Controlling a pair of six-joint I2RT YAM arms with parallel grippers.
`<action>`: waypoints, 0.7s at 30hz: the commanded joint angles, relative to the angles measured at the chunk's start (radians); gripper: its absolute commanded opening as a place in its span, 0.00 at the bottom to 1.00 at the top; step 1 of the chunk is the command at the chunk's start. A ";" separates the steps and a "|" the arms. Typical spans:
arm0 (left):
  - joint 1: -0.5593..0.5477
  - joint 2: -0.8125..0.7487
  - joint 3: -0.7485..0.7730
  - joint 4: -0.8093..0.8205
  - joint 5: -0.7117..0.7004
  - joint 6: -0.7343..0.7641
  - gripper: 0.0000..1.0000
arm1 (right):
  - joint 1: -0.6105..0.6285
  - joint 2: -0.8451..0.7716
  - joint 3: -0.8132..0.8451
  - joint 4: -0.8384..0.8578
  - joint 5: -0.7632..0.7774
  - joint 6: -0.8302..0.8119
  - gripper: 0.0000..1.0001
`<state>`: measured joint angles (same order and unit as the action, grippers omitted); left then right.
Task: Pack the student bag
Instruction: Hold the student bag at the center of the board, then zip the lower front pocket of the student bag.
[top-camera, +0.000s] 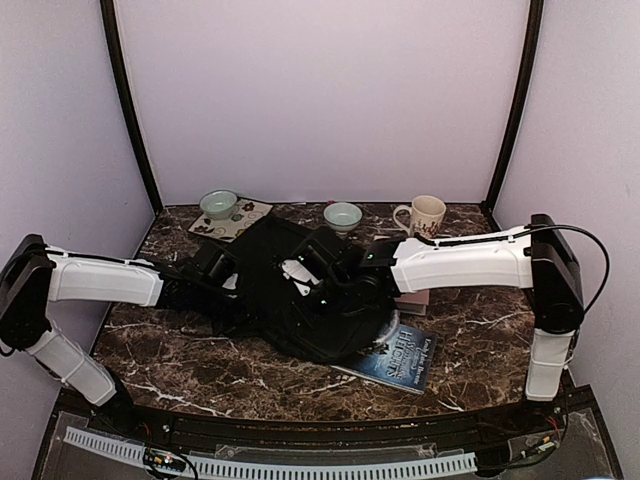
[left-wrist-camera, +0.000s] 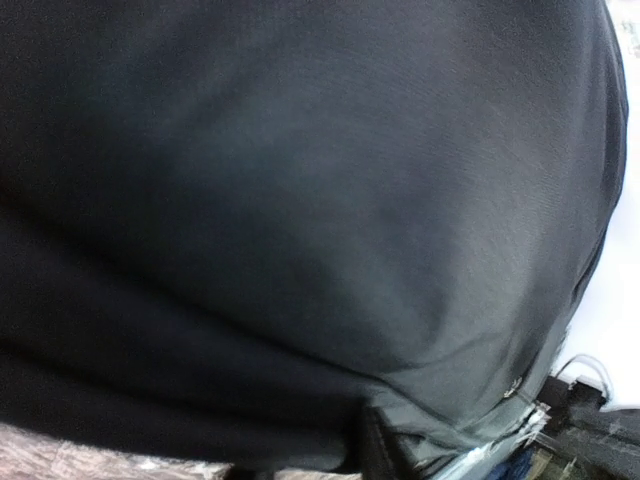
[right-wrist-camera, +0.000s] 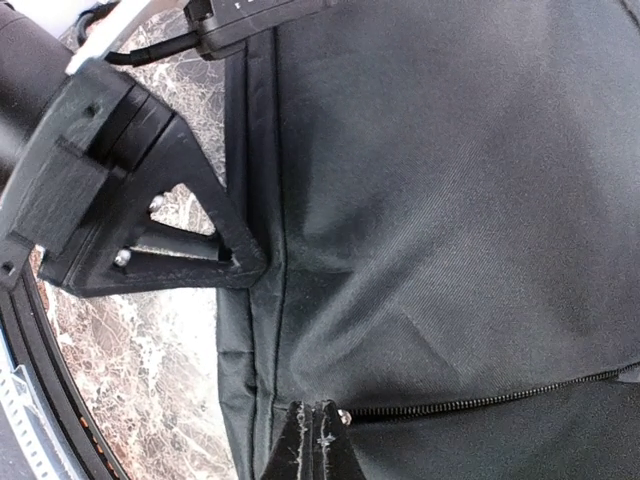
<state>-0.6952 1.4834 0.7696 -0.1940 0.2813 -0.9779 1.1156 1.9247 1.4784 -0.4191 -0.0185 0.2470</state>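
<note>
- Student bag (top-camera: 320, 305) — flat on the marble table (top-camera: 180, 350), mid-table between both arms; long axis diagonal, back-left to near-right, rounded end overlapping a book (top-camera: 405, 362).
- Left gripper (top-camera: 225, 272) — at the bag's left edge; slightly open and closing.
- Right gripper (right-wrist-camera: 313, 440) — closed, fingertips (right-wrist-camera: 298, 450) pressed together beside the end of a zipper (right-wrist-camera: 480, 402).
- Top view only: bowl (top-camera: 218, 205) on a patterned mat (top-camera: 250, 220), second bowl (top-camera: 343, 215) and mug (top-camera: 425, 214) along the far edge.
- Left wrist view: shows mostly blurred black fabric.
- Right wrist view only: resolves the bag's edge seam and zipper teeth.
</note>
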 joint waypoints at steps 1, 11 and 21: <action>0.006 -0.002 0.020 0.033 -0.019 0.023 0.14 | 0.003 -0.056 -0.016 0.067 -0.039 0.026 0.00; 0.011 -0.081 -0.005 -0.051 -0.071 0.048 0.00 | -0.040 -0.060 -0.027 0.063 0.002 0.035 0.00; 0.011 -0.158 -0.061 -0.055 -0.054 0.082 0.00 | -0.126 -0.065 -0.059 0.052 -0.001 0.017 0.00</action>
<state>-0.6918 1.3830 0.7517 -0.2024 0.2455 -0.9417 1.0466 1.8992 1.4364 -0.3706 -0.0574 0.2745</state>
